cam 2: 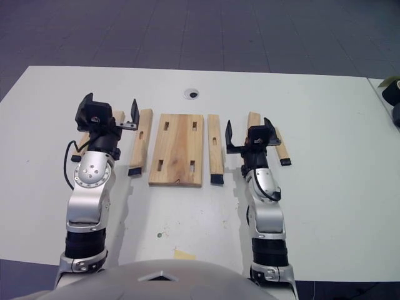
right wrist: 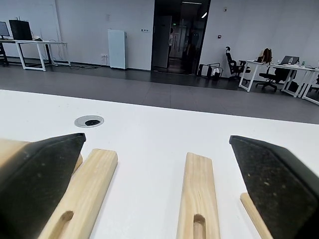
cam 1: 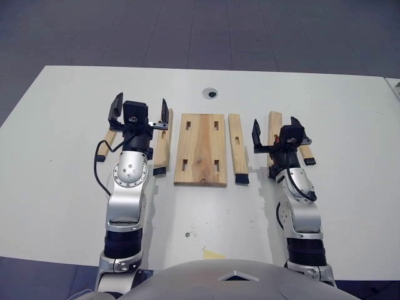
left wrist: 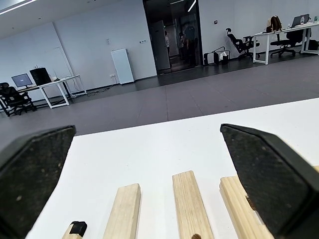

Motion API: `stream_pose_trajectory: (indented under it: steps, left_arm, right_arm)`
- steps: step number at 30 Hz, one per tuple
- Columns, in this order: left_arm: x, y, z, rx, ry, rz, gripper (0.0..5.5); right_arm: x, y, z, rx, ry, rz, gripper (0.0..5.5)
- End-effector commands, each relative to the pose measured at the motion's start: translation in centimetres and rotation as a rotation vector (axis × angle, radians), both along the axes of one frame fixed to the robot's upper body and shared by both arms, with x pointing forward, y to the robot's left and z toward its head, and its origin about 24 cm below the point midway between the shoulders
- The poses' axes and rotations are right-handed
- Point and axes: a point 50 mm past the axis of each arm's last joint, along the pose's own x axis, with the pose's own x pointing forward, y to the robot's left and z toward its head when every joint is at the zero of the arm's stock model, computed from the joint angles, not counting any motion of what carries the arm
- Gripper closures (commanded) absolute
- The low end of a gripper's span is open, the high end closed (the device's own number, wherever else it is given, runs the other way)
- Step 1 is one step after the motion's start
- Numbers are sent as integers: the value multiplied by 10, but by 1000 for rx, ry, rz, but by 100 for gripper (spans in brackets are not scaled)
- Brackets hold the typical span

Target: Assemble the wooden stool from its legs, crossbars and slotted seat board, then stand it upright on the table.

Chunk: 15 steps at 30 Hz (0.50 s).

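The slotted seat board (cam 1: 200, 149) lies flat at mid-table. One wooden leg (cam 1: 164, 140) with a black foot lies along its left side, another leg (cam 1: 237, 149) along its right. A third leg (cam 1: 274, 128) and a thin crossbar (cam 1: 307, 154) lie farther right. My right gripper (cam 1: 275, 130) hovers open over that third leg (right wrist: 199, 194), nothing between its fingers (right wrist: 35, 189). My left gripper (cam 1: 140, 111) stands open above the left leg and more wooden pieces (cam 1: 110, 135). Under it in the left wrist view lie three wooden ends (left wrist: 192, 209) and a black-tipped crossbar (left wrist: 75, 229).
All parts rest on a white table (cam 1: 75, 187) with wide bare areas at its front and both sides. A round cable hole (cam 1: 211, 93) sits behind the seat board. A small yellowish mark (cam 1: 212, 253) is near the front edge. Beyond the table lies dark floor.
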Motion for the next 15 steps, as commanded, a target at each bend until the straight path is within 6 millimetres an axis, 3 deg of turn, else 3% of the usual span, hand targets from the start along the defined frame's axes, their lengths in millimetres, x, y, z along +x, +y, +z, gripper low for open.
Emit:
stream_pose_trajectory:
  steps: [1, 15]
  left_arm:
    - [-5, 3, -1, -11, -2, 26, 10]
    - [-3, 4, 3, -14, -13, 18, 10]
  right_arm:
    - [7, 4, 2, -9, -16, 26, 11]
    - [13, 3, 4, -18, -39, 25, 11]
